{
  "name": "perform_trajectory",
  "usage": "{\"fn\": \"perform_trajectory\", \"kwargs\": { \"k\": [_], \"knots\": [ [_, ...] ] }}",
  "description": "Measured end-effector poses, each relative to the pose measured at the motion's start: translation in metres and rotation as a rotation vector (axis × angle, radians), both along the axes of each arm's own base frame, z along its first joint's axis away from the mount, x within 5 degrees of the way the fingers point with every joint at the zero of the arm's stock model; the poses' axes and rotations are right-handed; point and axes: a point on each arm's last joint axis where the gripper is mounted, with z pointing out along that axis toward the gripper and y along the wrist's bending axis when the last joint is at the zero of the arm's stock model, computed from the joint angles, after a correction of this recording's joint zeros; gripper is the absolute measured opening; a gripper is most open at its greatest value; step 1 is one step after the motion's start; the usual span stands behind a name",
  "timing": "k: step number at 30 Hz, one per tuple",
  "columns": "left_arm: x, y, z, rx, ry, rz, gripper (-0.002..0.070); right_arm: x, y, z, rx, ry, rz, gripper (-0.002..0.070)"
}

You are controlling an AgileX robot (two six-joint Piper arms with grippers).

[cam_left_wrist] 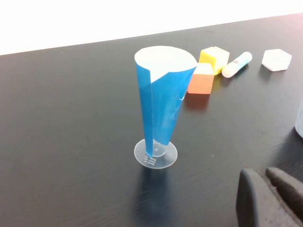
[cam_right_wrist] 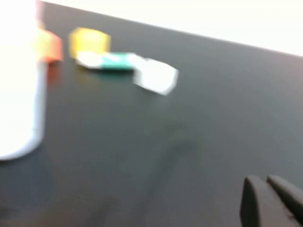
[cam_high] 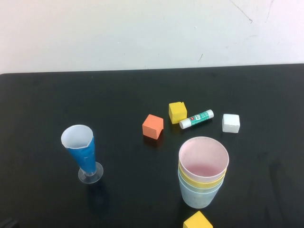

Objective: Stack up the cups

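Note:
The cups stand nested in one stack [cam_high: 203, 172] at the front right of the black table: pink on top, yellow under it, pale green and light blue at the bottom. The stack's edge shows in the left wrist view [cam_left_wrist: 300, 118], and it is a pale blur in the right wrist view [cam_right_wrist: 19, 94]. My left gripper [cam_left_wrist: 265, 172] is shut and empty, low over the table, to the front left of the cone glass. My right gripper [cam_right_wrist: 265, 179] is shut and empty, over bare table away from the stack. Only the tip of my left gripper shows in the high view.
A blue-and-white cone glass [cam_high: 83, 152] on a clear foot stands at the front left. Behind the stack lie an orange cube [cam_high: 153, 126], a yellow cube [cam_high: 177, 112], a glue stick [cam_high: 196, 118] and a white cube [cam_high: 231, 123]. Another yellow cube [cam_high: 197, 221] sits at the front edge.

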Motion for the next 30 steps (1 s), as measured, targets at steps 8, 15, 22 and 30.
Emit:
{"fn": "perform_trajectory", "kwargs": {
  "k": [8, 15, 22, 30],
  "knots": [
    [0.0, 0.0, 0.0, 0.002, -0.001, 0.0, -0.0001, -0.013, -0.022, -0.005, -0.008, -0.109, -0.292, 0.001],
    [0.0, 0.0, 0.0, 0.002, -0.001, 0.0, -0.0001, -0.018, -0.025, -0.017, -0.022, 0.013, -0.348, 0.001],
    [0.0, 0.0, 0.0, 0.004, -0.002, -0.001, -0.0001, -0.018, -0.022, -0.017, -0.007, 0.023, -0.301, 0.001],
    [0.0, 0.0, 0.0, 0.005, -0.003, -0.001, -0.0001, -0.018, -0.023, -0.017, -0.062, 0.016, -0.284, 0.001]
  ]
}}
